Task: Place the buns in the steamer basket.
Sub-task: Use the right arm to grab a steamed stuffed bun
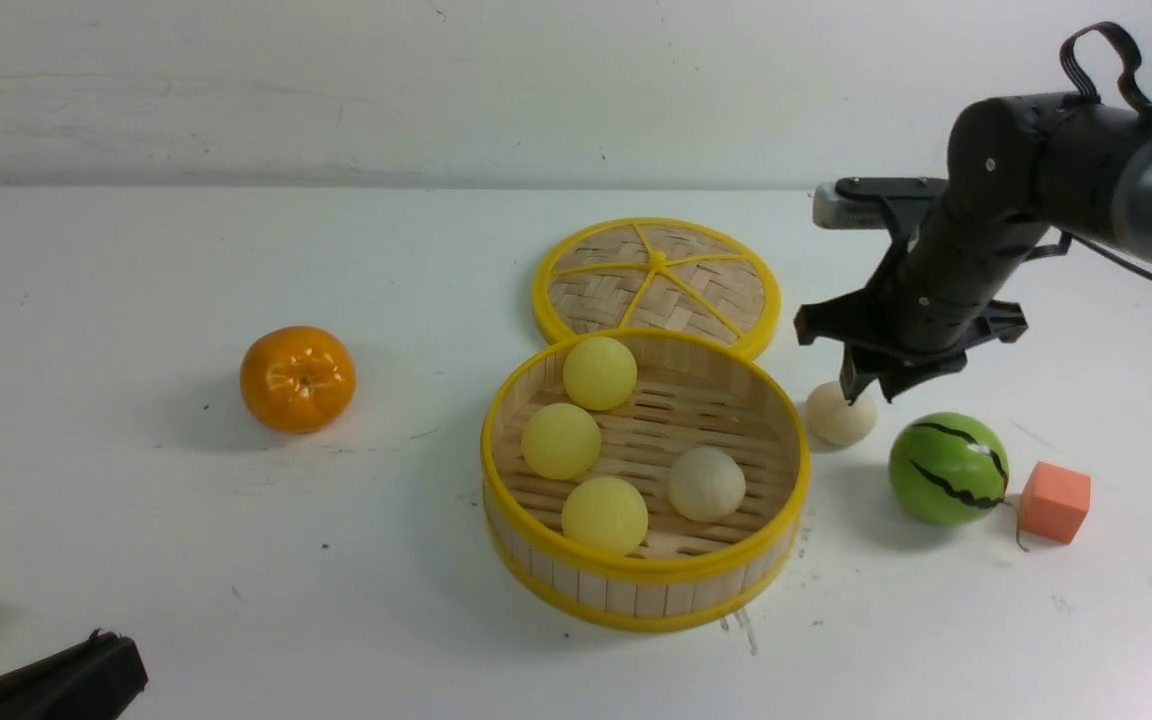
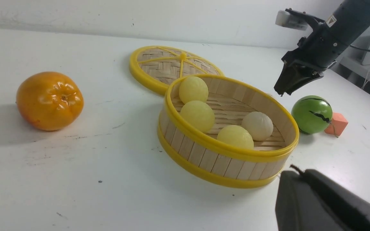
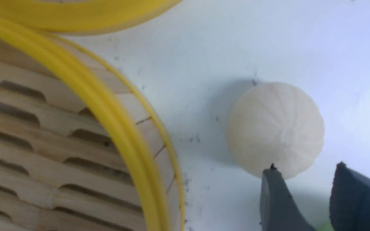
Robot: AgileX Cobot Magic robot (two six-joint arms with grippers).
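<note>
**Right claw (image 1: 866,395) poised over the one bun out of the basket (image 1: 644,574)**

Right claw is pointing down at the cream pleated bun (image 1: 840,414). That bun sits on the bare surface (image 1: 136,560), just off the basket's right wall and not touching it. The wrist view shows the two dark fingers (image 3: 275,195) a little apart with nothing between them. Their tips are at the bun's edge, one tip right against its outline. Whether it actually touches, I cannot tell.

Over to the basket, mid-surface and towards the near edge, where four buns lie on the slatted floor. Three are smooth yellow ones: one at the far wall (image 1: 600,372), one on the left side (image 1: 561,441), one by the near wall (image 1: 604,515). A cream one (image 1: 706,484) sits on the right side, a little apart from the yellow ones.

The lid (image 1: 656,275) lies flat behind the basket towards the far edge, and the basket's far rim overlaps it in the front view.

Out towards the left edge sits the orange (image 1: 297,379), all on its own. Towards the right edge, the melon ball (image 1: 948,468) is near the loose bun, with the cube (image 1: 1054,501) just beside it.

Left claw (image 1: 56,680) is raised at the near left corner, well away from the action. Only a dark slice of it shows, but it is shut.
</note>
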